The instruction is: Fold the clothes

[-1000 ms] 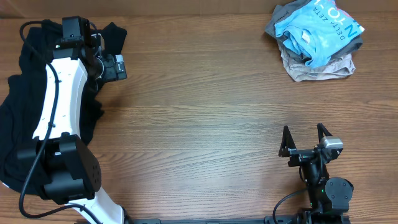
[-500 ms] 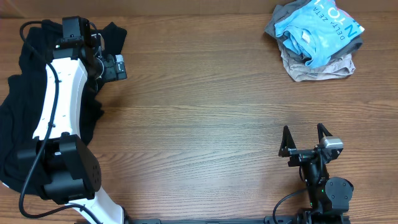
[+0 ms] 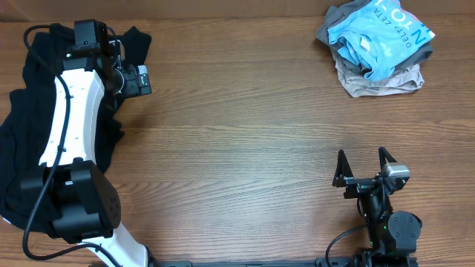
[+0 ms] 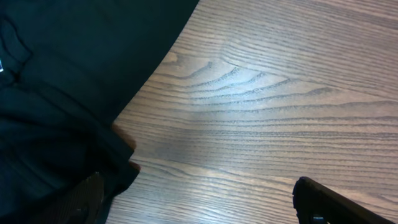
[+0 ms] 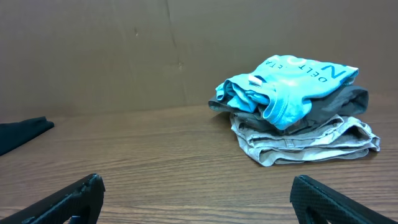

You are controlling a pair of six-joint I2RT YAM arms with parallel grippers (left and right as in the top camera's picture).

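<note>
No change over last sec afaict, both arms static. Left pincer [image 3: 136, 78] wide open at black shirt [image 3: 18, 156] edge, gripping nothing. Right pincer [image 3: 361, 159] open, idle. Sky-blue T-shirt [image 3: 378, 33] bunched on beige piece [image 3: 371, 83], far-right corner of surface [image 3: 237, 133]. I'd say folding not started.

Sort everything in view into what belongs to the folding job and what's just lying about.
For the job: black shirt, blue T-shirt, grey piece, beige piece.
Just there: table, brown wall behind it.
</note>
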